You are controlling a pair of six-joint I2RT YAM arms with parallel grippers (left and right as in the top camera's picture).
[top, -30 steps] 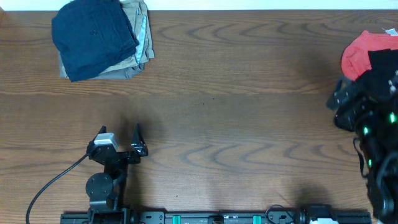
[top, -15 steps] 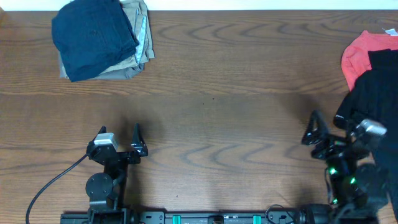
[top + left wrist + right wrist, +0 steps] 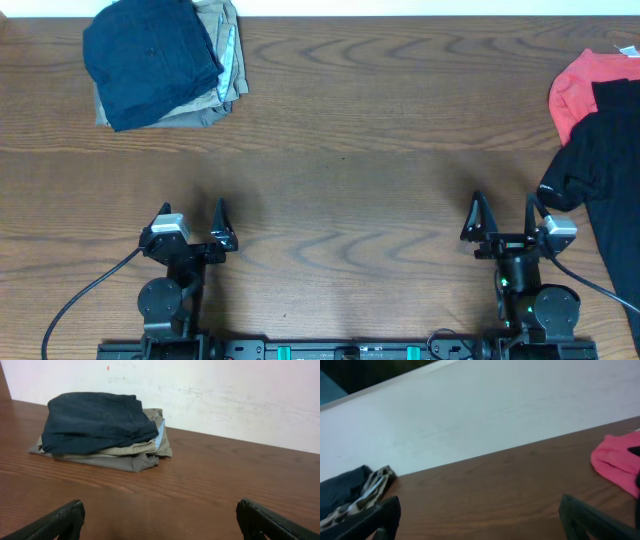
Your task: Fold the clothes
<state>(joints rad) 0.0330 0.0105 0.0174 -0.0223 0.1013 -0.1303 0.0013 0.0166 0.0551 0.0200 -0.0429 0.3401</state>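
A folded stack of clothes, a navy garment (image 3: 150, 55) on top of khaki ones (image 3: 215, 95), lies at the far left of the table; it also shows in the left wrist view (image 3: 95, 425) and at the left edge of the right wrist view (image 3: 350, 492). An unfolded black garment (image 3: 605, 165) and a red garment (image 3: 580, 85) lie at the right edge; the red one shows in the right wrist view (image 3: 617, 460). My left gripper (image 3: 192, 220) is open and empty near the front left. My right gripper (image 3: 503, 218) is open and empty, just left of the black garment.
The brown wooden table (image 3: 340, 150) spans the view, with a white wall (image 3: 225, 395) behind its far edge. A black cable (image 3: 80, 295) runs from the left gripper's wrist toward the front left corner.
My right arm has drawn back from the black garment at the right edge, moving left and toward the front, and now rests open at the front right. The left arm has not moved.
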